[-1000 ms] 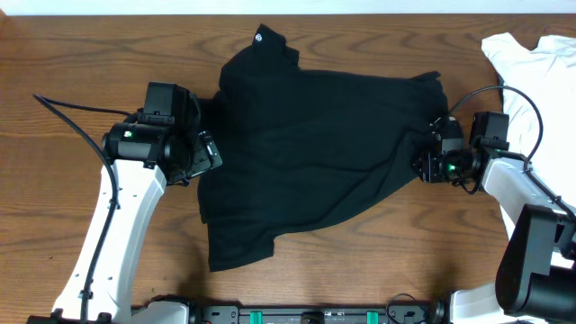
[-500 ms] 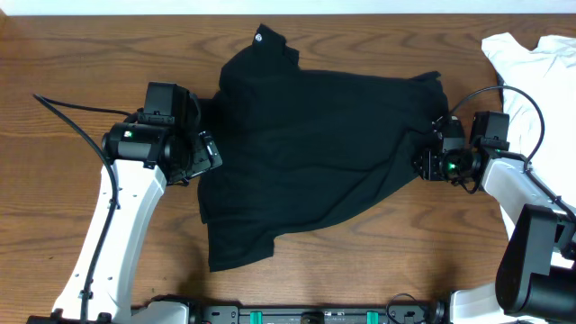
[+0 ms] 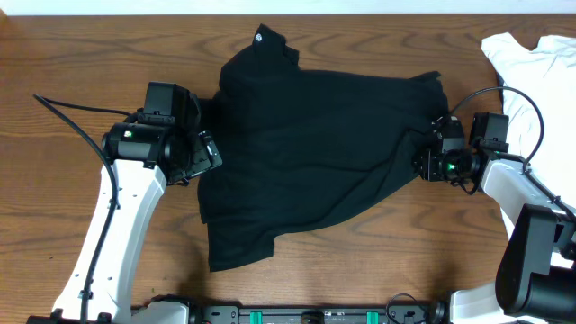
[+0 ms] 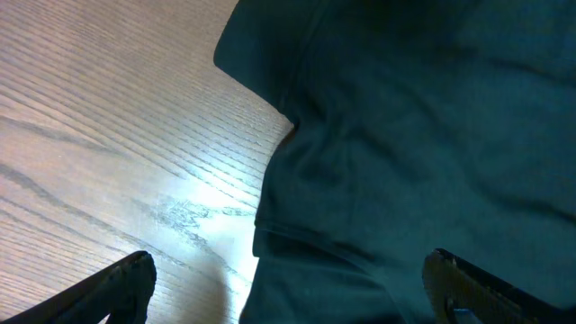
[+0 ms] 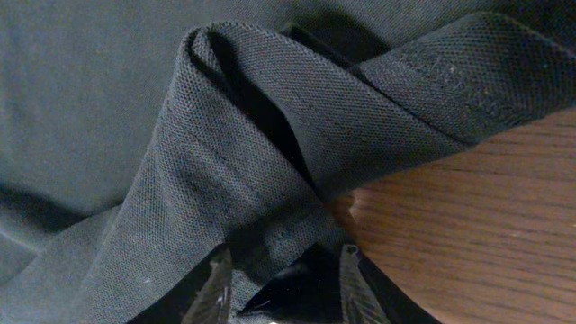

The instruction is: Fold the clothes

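The black collared shirt (image 3: 315, 153) lies spread and rumpled on the wooden table, collar toward the far edge. My left gripper (image 3: 209, 153) hovers at the shirt's left edge, jaws wide open, one fingertip (image 4: 121, 283) over bare wood and the other over the shirt (image 4: 405, 135). My right gripper (image 3: 423, 164) sits low at the shirt's right edge. In the right wrist view a folded hem of the shirt (image 5: 270, 153) runs down between its two fingers (image 5: 218, 279), which stand a little apart around the cloth, so the right gripper (image 5: 281, 274) is open.
A white shirt (image 3: 531, 63) lies bunched at the back right corner, just behind the right arm. A black cable (image 3: 72, 112) runs along the left arm to its gripper. Bare wood (image 3: 360, 261) shows in front of the black shirt.
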Tool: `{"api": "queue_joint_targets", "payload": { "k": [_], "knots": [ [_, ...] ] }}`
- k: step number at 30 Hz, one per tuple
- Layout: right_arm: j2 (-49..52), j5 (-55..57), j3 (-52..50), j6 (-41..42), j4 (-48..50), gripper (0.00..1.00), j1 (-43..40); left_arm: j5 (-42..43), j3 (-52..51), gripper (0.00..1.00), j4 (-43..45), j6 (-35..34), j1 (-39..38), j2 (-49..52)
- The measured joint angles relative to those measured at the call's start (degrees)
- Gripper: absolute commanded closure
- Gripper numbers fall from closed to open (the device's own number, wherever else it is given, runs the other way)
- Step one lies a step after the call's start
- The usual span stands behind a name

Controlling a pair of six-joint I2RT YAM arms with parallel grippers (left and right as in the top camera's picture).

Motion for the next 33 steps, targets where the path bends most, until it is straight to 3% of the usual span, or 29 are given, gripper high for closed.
{"api": "queue_joint_targets", "payload": {
  "k": [19,29,33],
  "knots": [
    [0.7,0.0,-0.92,2.43,2.62,0.63,0.0,0.0,-0.02,0.03,-0.04,0.0,0.02,0.0],
    [1.55,-0.17,-1.07,4.59,3.21,0.97,0.02,0.0,0.0,0.04,-0.11,0.0,0.0,0.0],
    [1.55,-0.22,-1.07,6.05,2.73,0.99,0.02,0.0,0.0,0.04,-0.13,0.0,0.0,0.0]
  ]
}}
